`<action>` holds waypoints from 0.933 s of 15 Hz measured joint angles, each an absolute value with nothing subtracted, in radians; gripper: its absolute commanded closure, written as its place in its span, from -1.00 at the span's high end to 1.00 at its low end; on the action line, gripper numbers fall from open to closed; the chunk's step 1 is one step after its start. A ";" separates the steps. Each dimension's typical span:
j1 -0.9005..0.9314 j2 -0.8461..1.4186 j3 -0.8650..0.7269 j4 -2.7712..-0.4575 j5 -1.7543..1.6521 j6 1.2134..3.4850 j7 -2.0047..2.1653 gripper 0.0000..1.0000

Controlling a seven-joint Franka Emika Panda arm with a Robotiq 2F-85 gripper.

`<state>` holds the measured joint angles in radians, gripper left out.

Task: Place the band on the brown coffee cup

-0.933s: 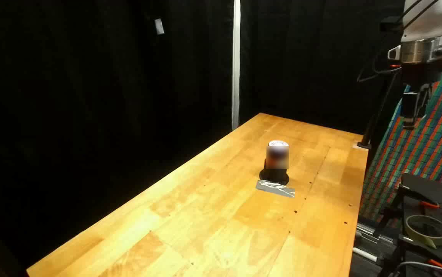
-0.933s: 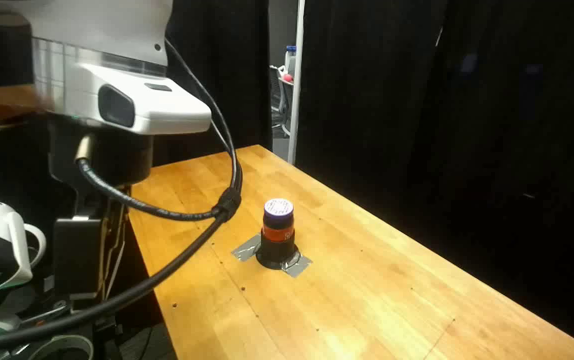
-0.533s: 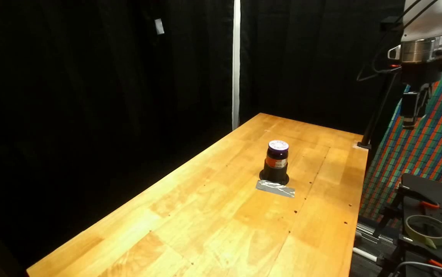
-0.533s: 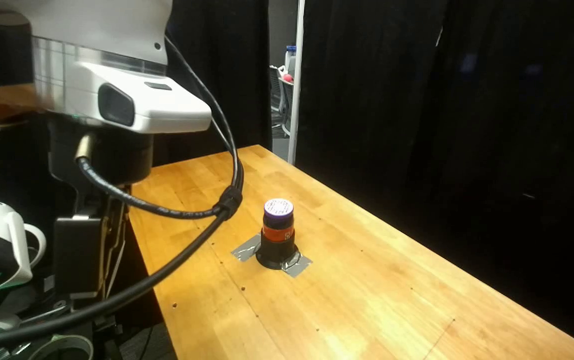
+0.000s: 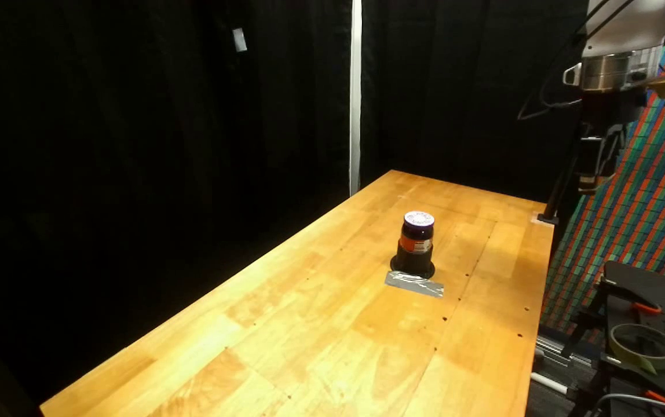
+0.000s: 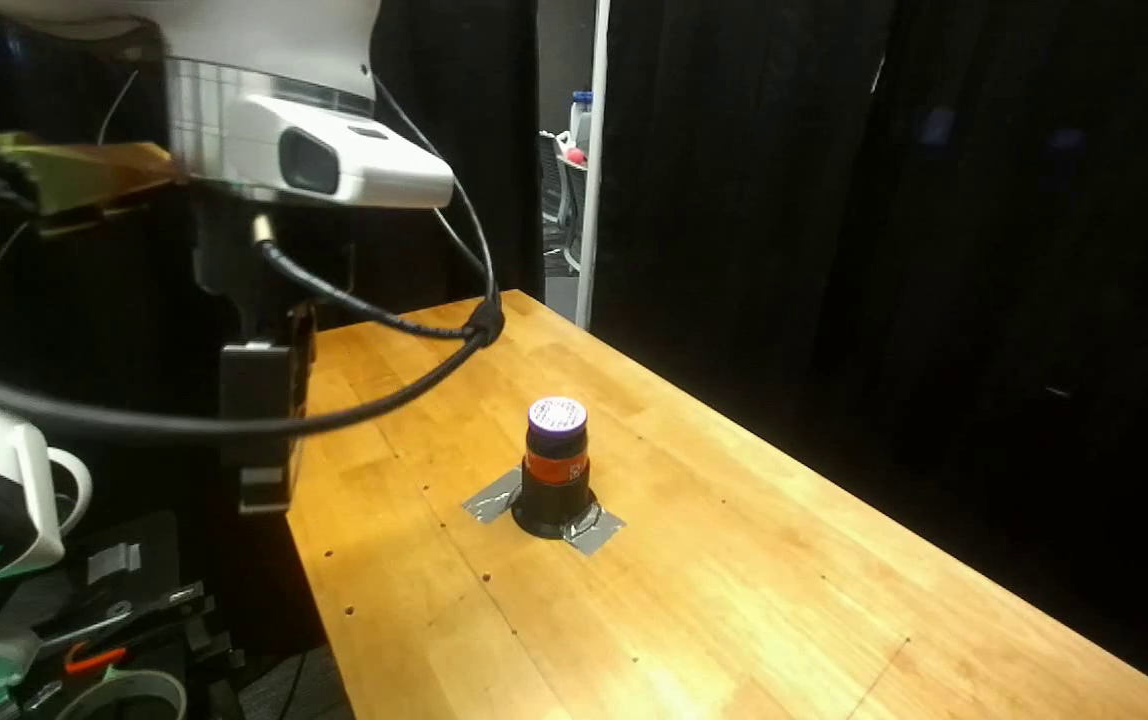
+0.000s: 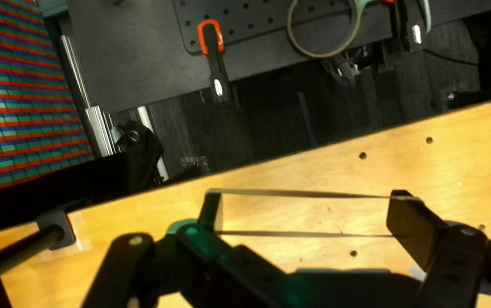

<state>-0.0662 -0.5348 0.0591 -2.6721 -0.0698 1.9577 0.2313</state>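
Observation:
The brown coffee cup [image 5: 417, 230] is small and dark, with a pale round top and an orange middle. It stands upright in a black flanged base [image 5: 413, 266] on the wooden table, also in an exterior view [image 6: 556, 468]. My gripper [image 7: 307, 214] is open. The thin band [image 7: 301, 193] is stretched around both spread fingers, in two strands across the gap. In both exterior views the gripper [image 5: 594, 184] hangs above the table's edge, higher than the cup and apart from it. In the wrist view the cup is not clearly visible.
Grey tape [image 5: 414, 284] lies at the black base. A dark rod [image 7: 36, 248] is clamped at the table corner [image 7: 78, 248]. Beside the table, a dark side bench [image 7: 143, 55] holds a tape roll [image 7: 305, 51] and orange-tipped clamps [image 7: 213, 38]. A cable [image 6: 424, 390] loops off the arm.
Within the last half second the arm and gripper have moved sideways toward the table, leftward in one exterior picture and rightward and up in another. The cup and its base have not moved.

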 measured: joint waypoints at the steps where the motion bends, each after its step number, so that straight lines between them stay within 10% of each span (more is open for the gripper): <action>1: -0.048 -0.491 0.090 -2.639 -0.060 1.982 0.272 1.00; 14: 0.029 0.195 0.145 -1.995 -0.042 2.087 0.563 1.00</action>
<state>0.0290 0.1948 0.1448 -1.9952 -0.0419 2.0866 0.5631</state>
